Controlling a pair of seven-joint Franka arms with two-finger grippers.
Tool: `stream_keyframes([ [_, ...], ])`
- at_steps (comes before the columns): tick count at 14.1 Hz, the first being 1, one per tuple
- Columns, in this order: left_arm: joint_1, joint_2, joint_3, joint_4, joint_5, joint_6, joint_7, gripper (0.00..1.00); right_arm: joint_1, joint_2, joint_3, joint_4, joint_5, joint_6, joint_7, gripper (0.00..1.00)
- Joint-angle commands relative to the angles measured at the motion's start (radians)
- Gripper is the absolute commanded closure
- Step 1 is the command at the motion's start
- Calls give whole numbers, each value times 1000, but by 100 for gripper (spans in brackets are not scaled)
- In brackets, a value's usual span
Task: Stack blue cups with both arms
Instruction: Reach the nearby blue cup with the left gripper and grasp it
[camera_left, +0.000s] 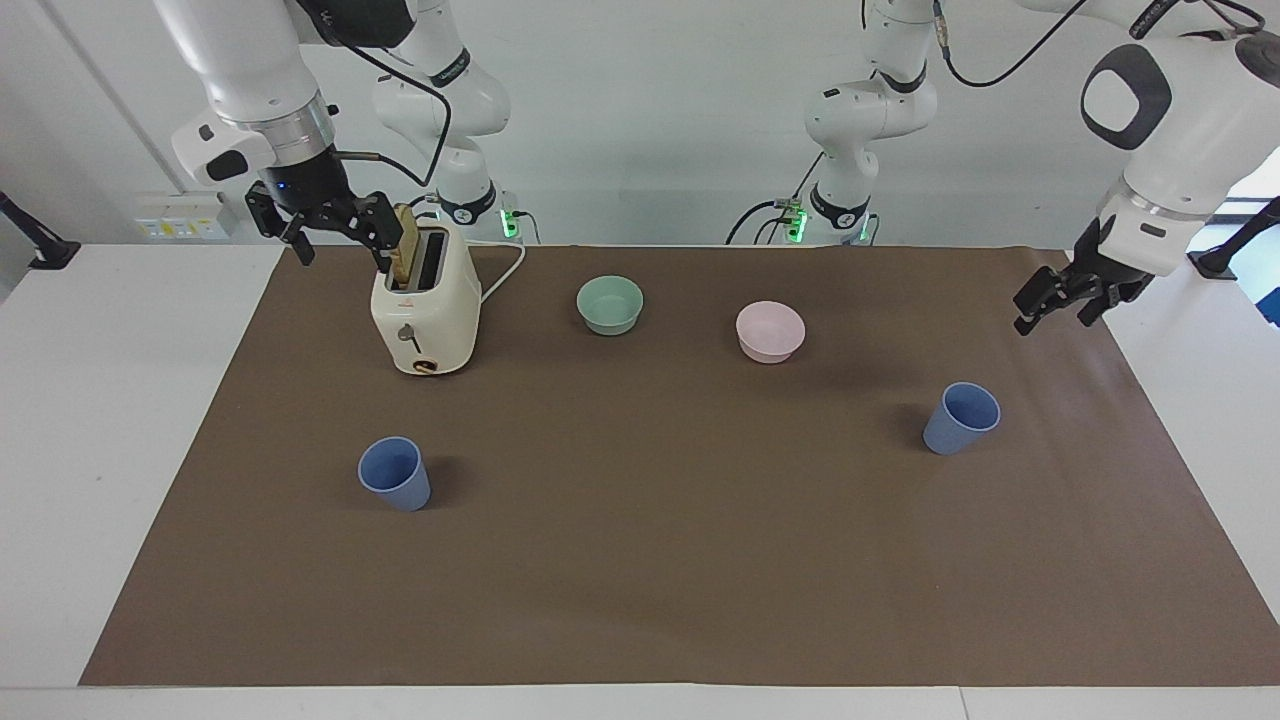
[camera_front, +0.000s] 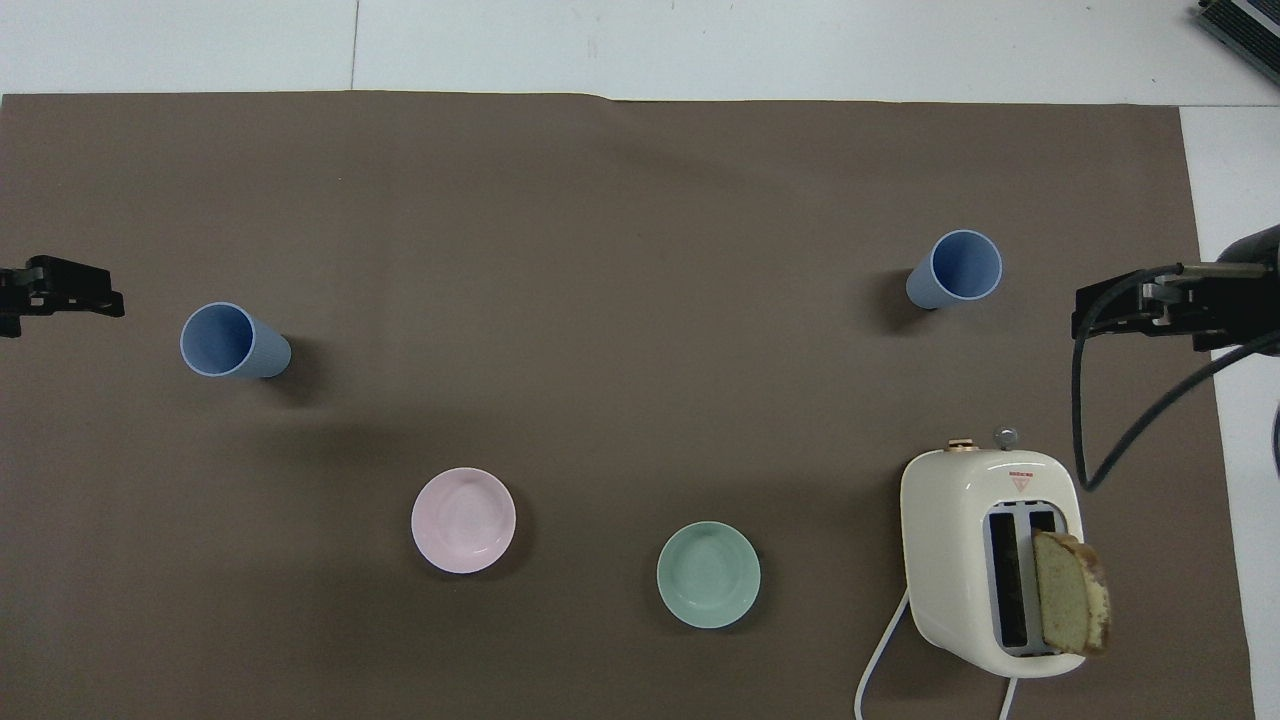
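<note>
Two blue cups stand upright on the brown mat, far apart. One blue cup (camera_left: 395, 473) (camera_front: 955, 268) is toward the right arm's end. The other blue cup (camera_left: 962, 418) (camera_front: 235, 340) is toward the left arm's end. My left gripper (camera_left: 1052, 318) (camera_front: 70, 298) hangs open and empty over the mat's edge at its own end, apart from that cup. My right gripper (camera_left: 342, 245) (camera_front: 1140, 315) hangs open and empty above the mat's edge beside the toaster, well clear of its cup.
A cream toaster (camera_left: 425, 315) (camera_front: 985, 560) with a bread slice (camera_front: 1070, 590) in one slot stands near the right arm's base. A mint-green bowl (camera_left: 610, 304) (camera_front: 708, 575) and a pale pink bowl (camera_left: 770, 331) (camera_front: 463, 520) sit nearer to the robots than the cups.
</note>
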Motion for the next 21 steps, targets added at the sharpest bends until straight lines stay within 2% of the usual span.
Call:
stream_keyframes([
  [1,6,62,-10,-8,-25,70,-91,0,-13,10,7,18,4,-10,-21,0],
  [5,8,122,-10,-45,-42,103,-88,0,-13,10,7,18,4,-4,-22,0],
  [7,9,118,-9,-101,-42,167,-77,0,-13,10,7,19,6,-4,-22,0],
  [16,23,122,-9,-250,-42,293,-4,0,-13,10,6,19,4,-4,-24,0],
  [17,23,116,-9,-266,-42,308,-4,5,-13,10,6,18,4,-4,-25,0],
  [18,23,116,-9,-266,-42,308,-5,56,-15,11,6,18,4,-1,-25,0],
  [19,20,118,-10,-266,-42,311,-4,89,-15,11,6,18,4,2,-25,0],
  [20,10,119,-9,-261,-42,311,-5,100,-15,11,6,18,4,2,-25,0],
  [21,8,121,-10,-257,-40,311,-4,100,-15,11,6,19,4,5,-27,0],
])
